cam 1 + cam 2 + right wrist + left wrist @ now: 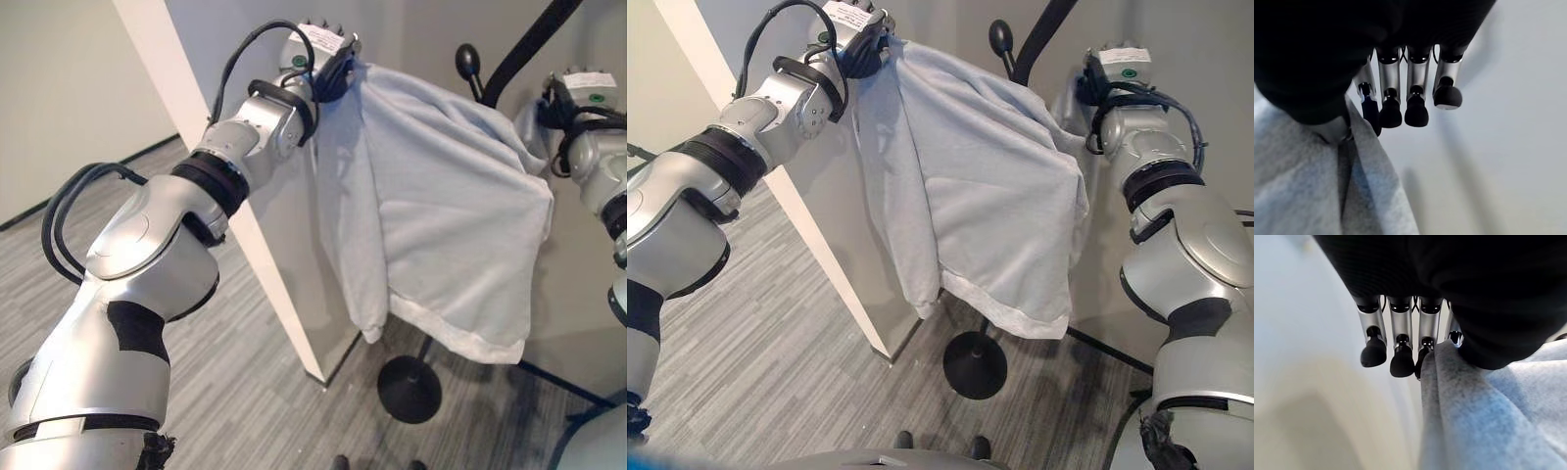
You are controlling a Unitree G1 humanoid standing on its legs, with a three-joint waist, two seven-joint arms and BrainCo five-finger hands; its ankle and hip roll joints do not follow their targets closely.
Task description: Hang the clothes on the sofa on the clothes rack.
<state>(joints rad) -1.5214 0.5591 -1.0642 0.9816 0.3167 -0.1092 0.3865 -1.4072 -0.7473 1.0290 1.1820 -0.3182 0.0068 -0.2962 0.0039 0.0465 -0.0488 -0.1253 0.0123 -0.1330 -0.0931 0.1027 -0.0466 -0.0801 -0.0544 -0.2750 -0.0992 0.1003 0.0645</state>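
A pale grey-blue sweatshirt (441, 206) hangs spread between my two raised hands, its hem dangling well above the floor. My left hand (331, 70) pinches one top corner of the cloth (1484, 421) between thumb and curled fingers (1400, 352). My right hand (1085, 93) holds the other top corner (1312, 186) the same way, its fingers (1415, 105) curled. The black clothes rack stands right behind the garment: a round knob (468, 61) and a slanting arm (529, 44) show above the cloth, and its round base (409, 389) sits on the floor below.
A white wall corner (284, 274) juts out just left of the garment, close to my left forearm. Grey striped carpet (245, 392) covers the floor. A plain pale wall (1205, 98) stands behind the rack.
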